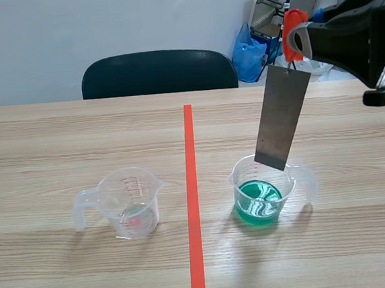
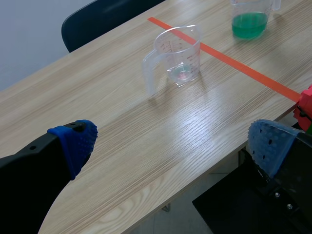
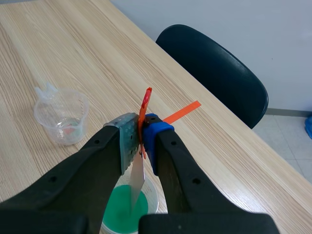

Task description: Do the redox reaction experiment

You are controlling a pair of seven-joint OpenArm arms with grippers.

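Scene view, right: right hand [image 3: 141, 139] pinching orange clip [image 1: 291, 24], metal plate [image 1: 283, 119] dangling over green cup [image 1: 292, 184]; left hand [image 2: 175, 141] wide.

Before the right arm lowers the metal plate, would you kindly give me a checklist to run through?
1. Right gripper shut on the orange-red clip: ok.
2. Metal plate hangs from the clip above the cup of green liquid: ok.
3. That cup stands upright: ok.
4. Plate's lower edge clear of the liquid: cannot tell.
5. Clear cup stands apart, across the tape line: ok.
6. Left gripper open, away from both cups: ok.
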